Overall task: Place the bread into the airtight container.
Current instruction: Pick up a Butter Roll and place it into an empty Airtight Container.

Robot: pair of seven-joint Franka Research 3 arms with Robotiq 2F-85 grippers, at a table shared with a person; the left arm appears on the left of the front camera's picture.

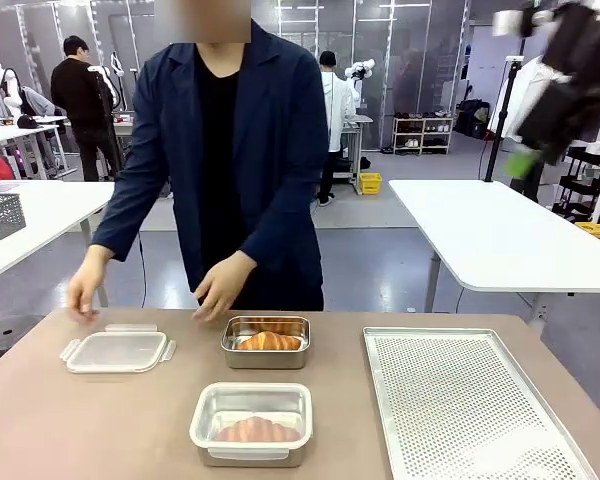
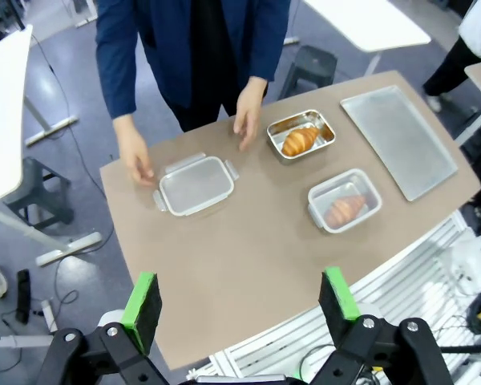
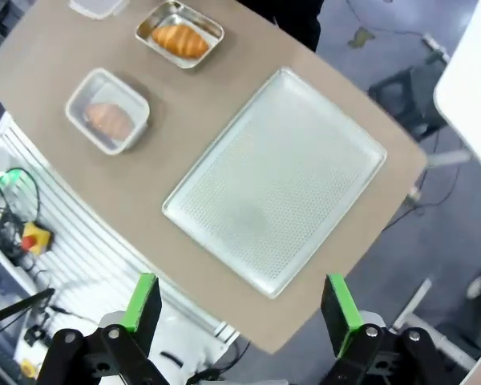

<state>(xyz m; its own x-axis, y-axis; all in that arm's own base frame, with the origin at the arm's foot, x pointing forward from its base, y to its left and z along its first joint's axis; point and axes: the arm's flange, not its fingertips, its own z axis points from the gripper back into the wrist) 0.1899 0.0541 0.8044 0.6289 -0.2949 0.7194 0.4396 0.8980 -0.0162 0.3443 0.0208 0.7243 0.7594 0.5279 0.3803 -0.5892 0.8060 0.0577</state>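
Well, the brown table (image 1: pixel 100 420) carries a big perforated tray (image 1: pixel 470 410) on its right side. Left of it sit two metal containers, the far container (image 1: pixel 266 342) and the near container (image 1: pixel 251 422), each with a croissant inside: far croissant (image 1: pixel 270 341), near croissant (image 1: pixel 256 431). A clear lid (image 1: pixel 117 351) lies by the person's hand (image 1: pixel 84 290). High above, left gripper (image 2: pixel 240 305) and right gripper (image 3: pixel 242 309) both hang with jaws spread, empty.
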